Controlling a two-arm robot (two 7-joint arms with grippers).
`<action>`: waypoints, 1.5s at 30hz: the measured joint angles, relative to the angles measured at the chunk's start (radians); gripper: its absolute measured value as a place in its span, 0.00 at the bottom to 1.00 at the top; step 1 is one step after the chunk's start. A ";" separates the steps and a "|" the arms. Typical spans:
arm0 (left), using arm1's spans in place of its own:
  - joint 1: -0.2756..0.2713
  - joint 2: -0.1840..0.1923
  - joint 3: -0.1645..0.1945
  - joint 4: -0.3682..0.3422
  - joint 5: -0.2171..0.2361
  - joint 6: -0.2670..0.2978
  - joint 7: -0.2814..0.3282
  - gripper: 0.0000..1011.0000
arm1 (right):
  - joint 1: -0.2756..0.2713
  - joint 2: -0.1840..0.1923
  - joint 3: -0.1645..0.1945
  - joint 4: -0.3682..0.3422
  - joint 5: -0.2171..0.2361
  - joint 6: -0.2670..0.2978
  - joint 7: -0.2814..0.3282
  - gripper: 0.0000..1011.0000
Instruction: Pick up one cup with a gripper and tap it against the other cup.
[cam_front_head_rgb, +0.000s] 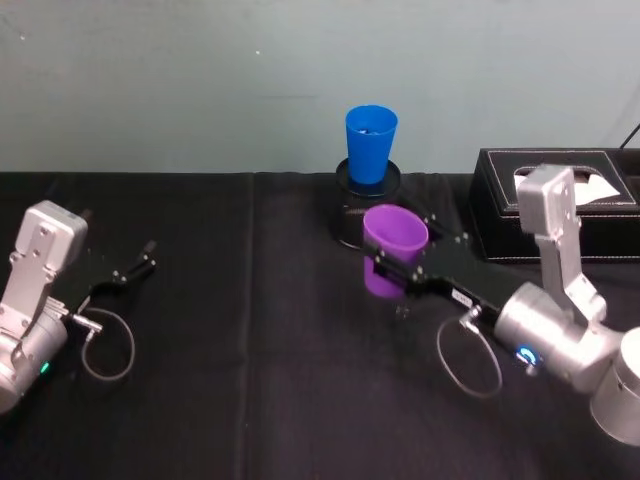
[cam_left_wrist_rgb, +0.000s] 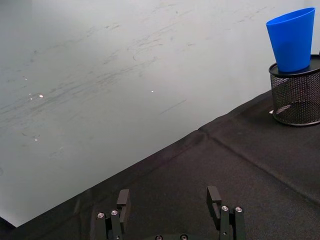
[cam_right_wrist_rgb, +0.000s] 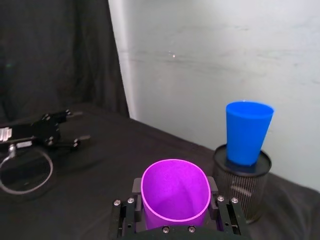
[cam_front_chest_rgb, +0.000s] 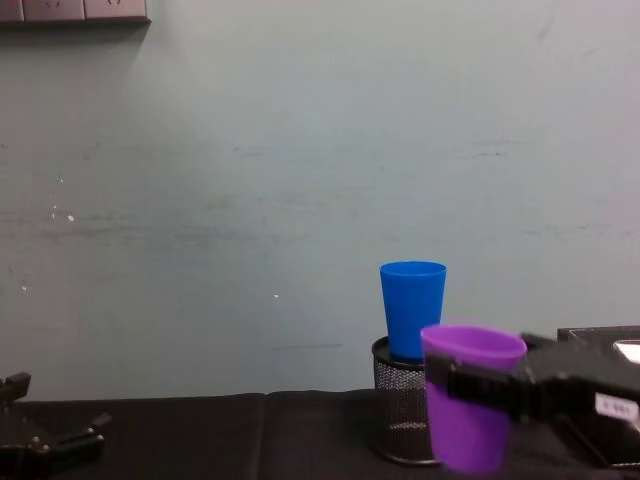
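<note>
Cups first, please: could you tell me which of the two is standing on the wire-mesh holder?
The blue cup stands upright on the black wire-mesh holder by the wall. The purple cup is held off the table in the right gripper.

Standing on the upturned black wire-mesh cylinder (cam_front_head_rgb: 367, 190) at the table's far middle: bright blue plastic tumbler (cam_front_head_rgb: 370, 143). Just before it, raised off the black cloth-covered table (cam_front_head_rgb: 250, 350): purple plastic tumbler (cam_front_head_rgb: 390, 248). Right of both: black box (cam_front_head_rgb: 556, 203).

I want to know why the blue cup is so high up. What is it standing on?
The blue cup stands on a black wire-mesh cylinder with a flat dark top. What is inside the cylinder cannot be seen. The right end effector holds the purple cup nearby.
</note>
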 joint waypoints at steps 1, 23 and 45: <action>0.000 0.000 0.000 0.000 0.000 0.000 0.000 0.99 | -0.014 0.006 0.000 -0.002 0.005 -0.013 0.005 0.72; 0.000 0.000 0.000 0.000 0.000 0.000 0.000 0.99 | -0.102 -0.011 -0.007 0.076 -0.067 -0.195 -0.007 0.72; 0.000 0.000 0.000 0.000 0.000 0.000 0.000 0.99 | -0.097 -0.050 0.007 0.144 -0.104 -0.245 0.000 0.72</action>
